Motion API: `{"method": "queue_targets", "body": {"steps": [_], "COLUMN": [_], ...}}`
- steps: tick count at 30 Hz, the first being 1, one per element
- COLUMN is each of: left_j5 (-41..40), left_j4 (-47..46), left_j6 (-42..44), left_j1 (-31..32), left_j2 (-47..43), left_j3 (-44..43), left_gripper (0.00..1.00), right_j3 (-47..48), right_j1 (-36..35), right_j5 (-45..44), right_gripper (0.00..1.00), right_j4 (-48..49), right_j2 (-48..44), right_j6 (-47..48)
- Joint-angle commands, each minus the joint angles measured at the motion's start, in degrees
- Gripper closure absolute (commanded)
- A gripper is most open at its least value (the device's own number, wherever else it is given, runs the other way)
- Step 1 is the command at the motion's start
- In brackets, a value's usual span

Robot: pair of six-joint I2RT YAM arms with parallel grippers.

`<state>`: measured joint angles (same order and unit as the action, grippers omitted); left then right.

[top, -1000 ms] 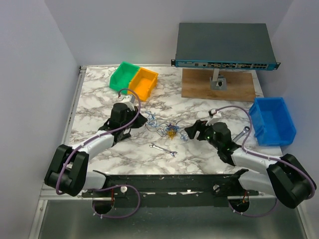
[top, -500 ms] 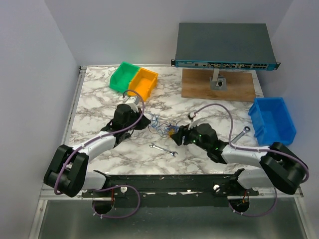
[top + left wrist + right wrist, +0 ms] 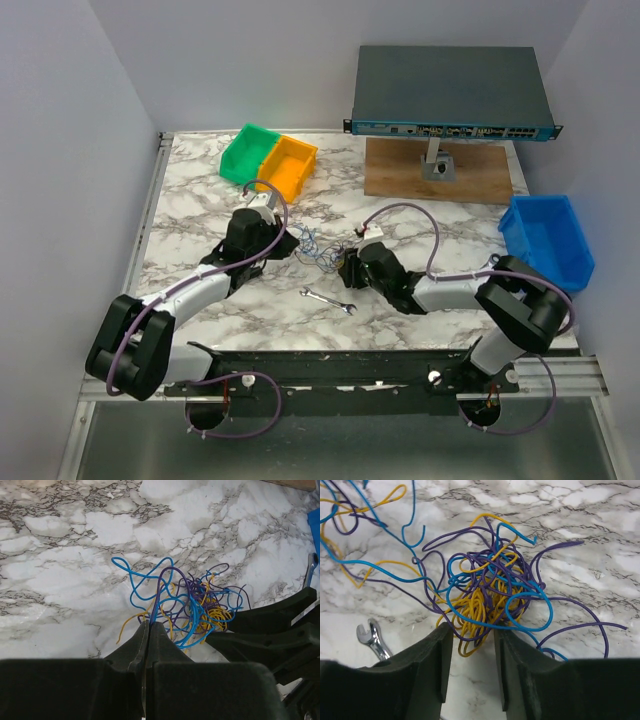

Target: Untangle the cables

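The cables (image 3: 322, 251) are a loose clump of thin blue, yellow and purple wires on the marble table. In the left wrist view the clump (image 3: 190, 605) lies just ahead of my left gripper (image 3: 149, 624), whose jaws are shut on wire strands at the clump's near edge. In the right wrist view the yellow core of the clump (image 3: 485, 602) sits at the tips of my right gripper (image 3: 472, 630), which is open, with yellow loops reaching between the jaws. From above, the left gripper (image 3: 292, 243) is left of the clump and the right gripper (image 3: 345, 262) is right of it.
A small silver wrench (image 3: 328, 300) lies in front of the clump, also in the right wrist view (image 3: 372, 639). Green bin (image 3: 248, 152) and orange bin (image 3: 288, 166) stand at back left, a blue bin (image 3: 545, 240) at right, a network switch (image 3: 450, 92) on a wooden board behind.
My right gripper has moved left across the table to the clump. My left gripper has stayed about where it was.
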<state>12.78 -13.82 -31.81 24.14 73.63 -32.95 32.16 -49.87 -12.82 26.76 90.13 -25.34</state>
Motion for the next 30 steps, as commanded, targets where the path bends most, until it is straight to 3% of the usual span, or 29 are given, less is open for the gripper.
{"method": "queue_targets", "body": {"steps": [1,4,8,13,18,22,25,30], "left_j5": [-2.26,-3.86,-8.92,-8.39,-16.58,-19.89,-20.84,-14.59], "left_j4": [1.04,1.75,4.76,-1.43,0.50,1.91,1.60,-1.62], "left_j6": [0.95,1.05,-1.19,-6.42,-8.10,-9.00,-9.39,-6.53], "left_j1": [0.29,0.21,-1.86,-8.70,-9.88,-10.08,-10.08,-10.08], "left_j2": [-1.50,-1.95,-2.76,-9.43,-15.81,-18.51,-20.01,-18.19], "left_j3": [-0.67,-0.61,-0.19,7.84,11.13,12.14,12.97,12.27], "left_gripper": [1.00,1.00,1.00,1.00,1.00,1.00,1.00,1.00], "right_j3": [3.67,2.61,-1.35,-8.13,-14.99,-18.70,-19.37,-16.86], "right_j1": [-0.14,-0.14,-0.01,5.48,15.23,16.29,16.38,16.39], "right_j5": [-6.46,-8.39,-19.23,-29.61,-33.26,-38.40,-37.92,-33.66], "right_gripper": [0.64,0.88,0.99,0.99,0.99,0.99,0.99,0.99], "right_j4": [-5.43,-4.57,-4.79,-6.73,-9.64,-11.13,-10.98,-10.33], "right_j2": [2.91,1.05,-6.14,-18.35,-30.01,-37.34,-38.85,-35.27], "right_j6": [-2.27,-2.99,-5.24,-9.79,-18.74,-22.62,-22.22,-18.25]}}
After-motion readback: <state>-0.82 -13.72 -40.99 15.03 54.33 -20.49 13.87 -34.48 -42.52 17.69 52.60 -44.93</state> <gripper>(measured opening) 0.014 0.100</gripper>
